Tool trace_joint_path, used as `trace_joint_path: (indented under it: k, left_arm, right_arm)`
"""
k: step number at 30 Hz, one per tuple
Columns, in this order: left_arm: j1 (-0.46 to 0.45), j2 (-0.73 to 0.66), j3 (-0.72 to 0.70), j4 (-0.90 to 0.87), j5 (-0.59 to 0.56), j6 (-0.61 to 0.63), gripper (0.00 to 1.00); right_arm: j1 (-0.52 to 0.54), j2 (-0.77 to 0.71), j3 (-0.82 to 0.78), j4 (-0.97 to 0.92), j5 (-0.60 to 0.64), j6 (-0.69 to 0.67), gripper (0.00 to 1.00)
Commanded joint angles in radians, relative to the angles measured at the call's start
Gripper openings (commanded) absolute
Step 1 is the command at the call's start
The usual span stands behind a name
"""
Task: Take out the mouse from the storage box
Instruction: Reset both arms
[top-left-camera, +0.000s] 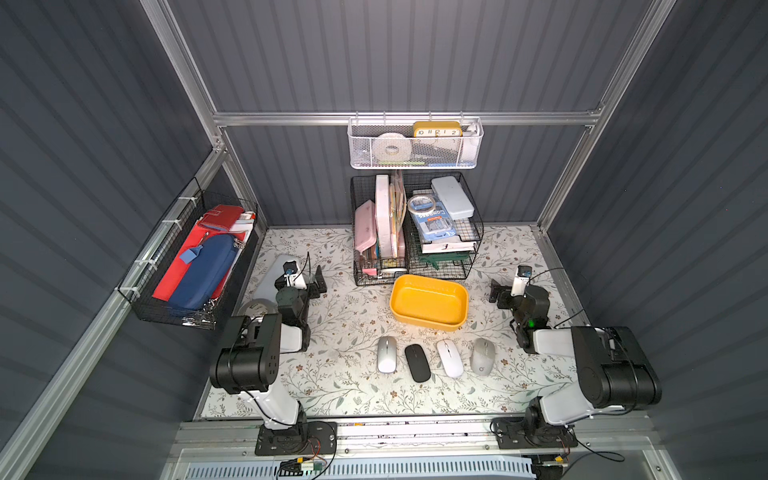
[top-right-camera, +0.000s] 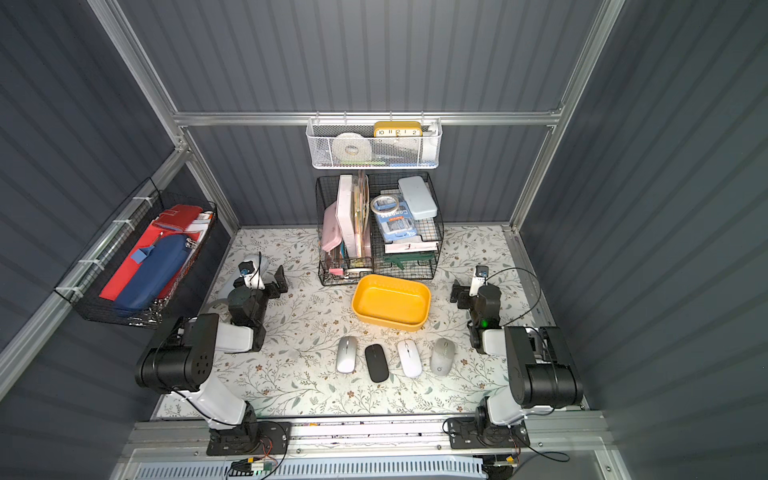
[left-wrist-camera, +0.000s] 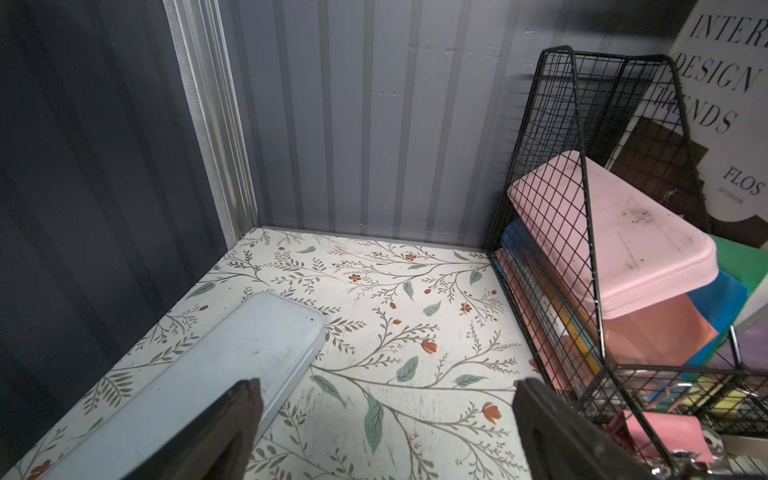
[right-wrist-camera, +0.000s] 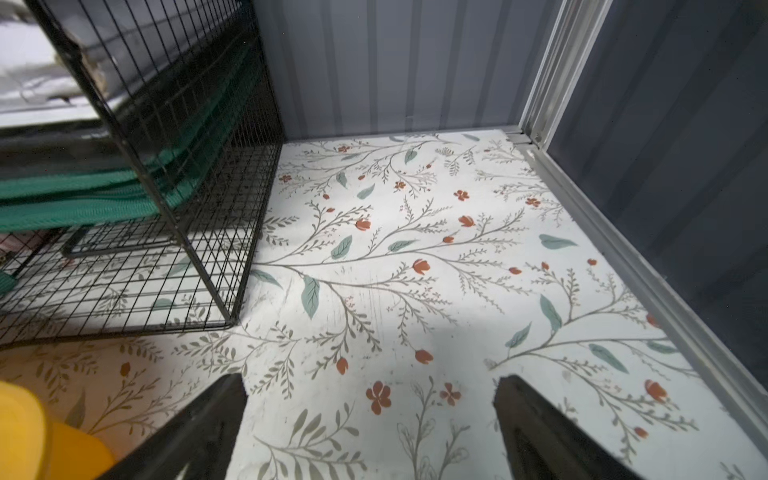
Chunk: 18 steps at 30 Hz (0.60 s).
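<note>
The mustard-yellow storage box (top-left-camera: 428, 323) (top-right-camera: 388, 321) stands mid-table in both top views, and nothing shows inside it. Several mice lie in a row on the floral mat in front of it: silver (top-left-camera: 387, 354), black (top-left-camera: 417, 363), white (top-left-camera: 449, 358) and grey (top-left-camera: 482, 356). My left gripper (top-left-camera: 314, 286) (left-wrist-camera: 386, 386) hovers open at the back left, far from the box, with nothing between its fingers. Just right of the box, my right gripper (top-left-camera: 496, 293) (right-wrist-camera: 370, 382) is open too and holds nothing. A corner of the box (right-wrist-camera: 25, 432) shows in the right wrist view.
Black wire baskets (top-left-camera: 415, 232) full of stationery stand right behind the box. A white mesh basket (top-left-camera: 415, 145) hangs on the back wall and a black basket (top-left-camera: 195, 257) on the left wall. A pale blue case (left-wrist-camera: 208, 374) lies under the left gripper.
</note>
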Motion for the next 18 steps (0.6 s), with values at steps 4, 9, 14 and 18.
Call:
trace_joint_path:
  k: [4,9,14,18]
  left_arm:
    - [0.003,0.003,0.009,0.006,0.009,0.012,0.99]
    - [0.002,0.003,0.009,0.007,0.011,0.012,0.99]
    - [0.002,0.004,0.009,0.006,0.011,0.012,0.99]
    - [0.002,0.004,0.009,0.007,0.01,0.012,0.99]
  right_arm:
    - [-0.003,0.018,-0.009,0.101,-0.003,0.004,0.99]
    - [-0.004,0.02,-0.008,0.099,-0.003,0.006,0.99]
    - [-0.004,0.02,-0.008,0.1,-0.003,0.007,0.99]
    - [-0.004,0.02,-0.008,0.099,-0.004,0.006,0.99]
